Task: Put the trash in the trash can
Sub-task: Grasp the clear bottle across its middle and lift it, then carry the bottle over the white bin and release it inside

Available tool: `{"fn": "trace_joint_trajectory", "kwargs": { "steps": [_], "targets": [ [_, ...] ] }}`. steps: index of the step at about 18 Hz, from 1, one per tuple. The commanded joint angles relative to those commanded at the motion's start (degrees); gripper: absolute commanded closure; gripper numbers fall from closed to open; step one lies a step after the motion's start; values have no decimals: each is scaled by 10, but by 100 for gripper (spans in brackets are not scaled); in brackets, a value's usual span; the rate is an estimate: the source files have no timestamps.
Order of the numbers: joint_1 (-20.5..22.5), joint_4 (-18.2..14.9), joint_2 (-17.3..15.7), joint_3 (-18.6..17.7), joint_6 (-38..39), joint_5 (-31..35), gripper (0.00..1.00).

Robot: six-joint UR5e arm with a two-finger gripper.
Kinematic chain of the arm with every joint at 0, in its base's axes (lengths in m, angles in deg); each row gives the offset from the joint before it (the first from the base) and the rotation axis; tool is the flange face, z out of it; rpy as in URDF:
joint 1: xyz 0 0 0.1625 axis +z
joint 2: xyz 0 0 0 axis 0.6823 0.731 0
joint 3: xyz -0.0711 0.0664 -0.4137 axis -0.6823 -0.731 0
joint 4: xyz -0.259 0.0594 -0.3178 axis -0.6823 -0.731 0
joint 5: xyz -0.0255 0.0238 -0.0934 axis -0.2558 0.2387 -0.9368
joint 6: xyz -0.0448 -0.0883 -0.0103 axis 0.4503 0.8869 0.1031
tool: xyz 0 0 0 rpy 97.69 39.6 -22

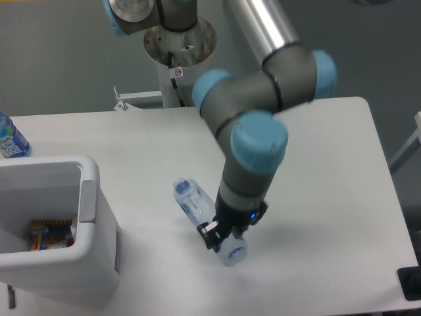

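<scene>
The trash I can see is a crushed clear plastic bottle (pixel 191 197) with a bluish tint, lying slantwise over the middle of the table, cap end toward the back left. My gripper (pixel 221 237) comes down from above and is shut on the bottle's lower half, and the bottle's base pokes out below the fingers. The bottle looks raised a little off the table. The trash can (pixel 87 172), a large white bin with a thick rim and a grey side panel, stands at the front left, well to the left of the gripper.
Colourful packaging (pixel 49 236) lies in the bottom of the bin. A blue-labelled water bottle (pixel 9 139) stands at the far left edge behind the bin. The arm's pedestal (pixel 180 59) rises behind the table's back edge.
</scene>
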Motion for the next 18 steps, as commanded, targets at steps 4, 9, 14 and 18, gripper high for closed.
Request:
{"fn": "trace_joint_trajectory", "kwargs": {
  "steps": [4,9,14,18],
  "targets": [
    [3,65,-42,1,6,-32,45],
    [-4,92,-95,4,23,-64,45],
    [-45,118,-116,6,25,-67,45],
    [-92,132,-114,6,25,-67,45]
  ]
}}
